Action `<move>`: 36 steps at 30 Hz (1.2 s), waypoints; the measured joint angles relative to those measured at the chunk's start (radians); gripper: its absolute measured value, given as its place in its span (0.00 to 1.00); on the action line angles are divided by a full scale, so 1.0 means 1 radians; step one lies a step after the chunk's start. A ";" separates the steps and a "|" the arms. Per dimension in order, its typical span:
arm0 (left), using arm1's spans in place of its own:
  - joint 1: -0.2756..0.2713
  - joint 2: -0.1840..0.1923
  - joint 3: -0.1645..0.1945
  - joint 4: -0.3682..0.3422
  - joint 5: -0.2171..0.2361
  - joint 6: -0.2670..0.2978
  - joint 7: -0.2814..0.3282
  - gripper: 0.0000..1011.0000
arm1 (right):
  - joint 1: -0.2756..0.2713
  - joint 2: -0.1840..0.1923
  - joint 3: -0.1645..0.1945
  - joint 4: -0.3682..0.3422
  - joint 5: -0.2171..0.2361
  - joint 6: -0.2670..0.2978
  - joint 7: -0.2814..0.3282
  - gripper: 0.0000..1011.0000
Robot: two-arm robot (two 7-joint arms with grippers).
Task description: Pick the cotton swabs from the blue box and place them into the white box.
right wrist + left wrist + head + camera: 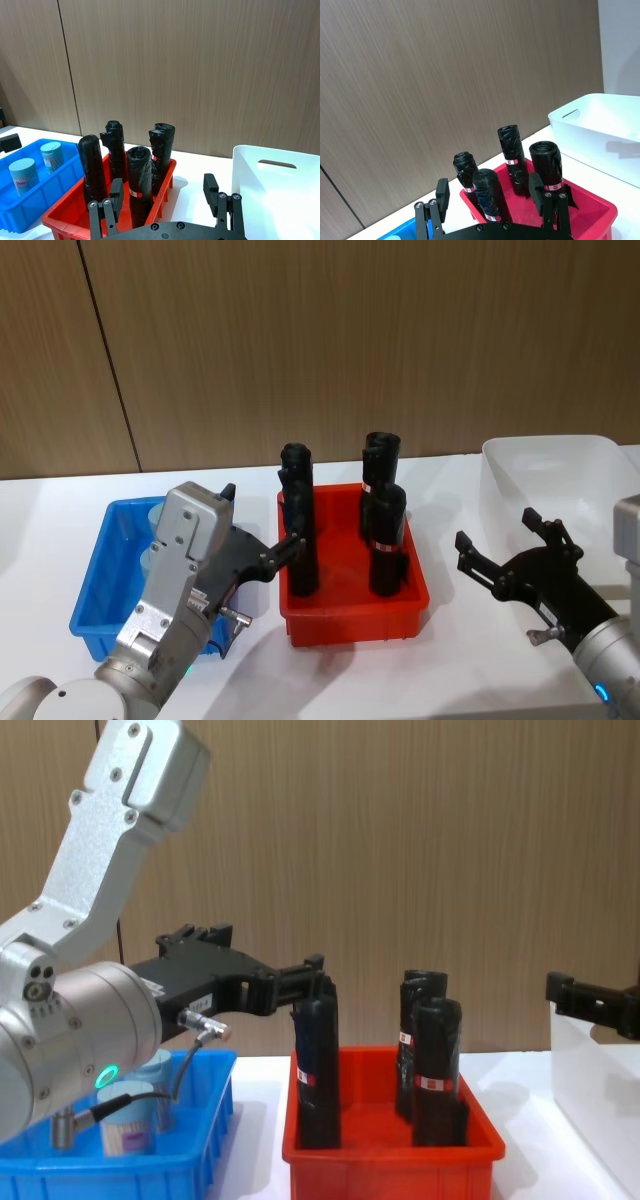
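Wood panelling runs behind a white tabletop, and I steer by the red bin (pixel 350 620) in the middle of it. Left of that bin sits the blue box (pixel 95 575), with the cotton swabs (pixel 22 175) standing inside; I count two jars. Right of the bin is the white box (pixel 560 455).

My left gripper (pixel 262 525) hangs over the red bin's left rim, jaws spread and empty. One fingertip (pixel 288 544) is close to the nearest of the black rolls (pixel 303 565); I cannot tell if it touches. The right gripper (pixel 498 532) waits between the red bin and the white box, jaws also apart and holding nothing.

I judge the step in hand to be the reach for a jar. I would back off from the roll, tip down into the blue box and straddle one jar below its lid. Then I would lift above the rolls before crossing.

The right wrist view gives me both jars plainly, while from the head the left arm hides most of them. The chest view adds the fingertip's height against the roll's top.
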 joint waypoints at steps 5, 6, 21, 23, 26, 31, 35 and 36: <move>0.000 -0.001 0.000 0.000 0.000 0.000 0.000 0.99 | 0.000 0.000 0.000 0.000 0.000 0.000 0.000 0.99; -0.001 -0.001 -0.001 0.001 -0.001 0.000 0.000 0.99 | 0.000 0.000 0.000 0.000 0.000 0.000 0.000 0.99; -0.034 -0.036 -0.016 0.041 -0.021 0.025 0.052 0.99 | 0.000 0.000 0.000 0.000 0.000 0.000 0.000 0.99; -0.039 -0.040 -0.018 0.046 -0.022 0.032 0.059 0.99 | 0.000 0.000 0.000 0.000 0.000 0.000 0.000 0.99; -0.052 -0.049 -0.024 0.062 -0.027 0.058 0.069 0.99 | 0.000 0.000 0.000 0.000 0.000 0.000 0.000 0.99; -0.071 -0.059 -0.033 0.087 -0.034 0.094 0.072 0.99 | 0.000 0.000 0.000 0.000 0.000 0.000 0.000 0.99; -0.089 -0.067 -0.042 0.117 -0.039 0.124 0.069 0.99 | 0.000 0.000 0.000 0.000 0.000 0.000 0.000 0.99; -0.096 -0.069 -0.045 0.131 -0.041 0.137 0.065 0.99 | 0.000 0.000 0.000 0.000 0.000 0.000 0.000 0.99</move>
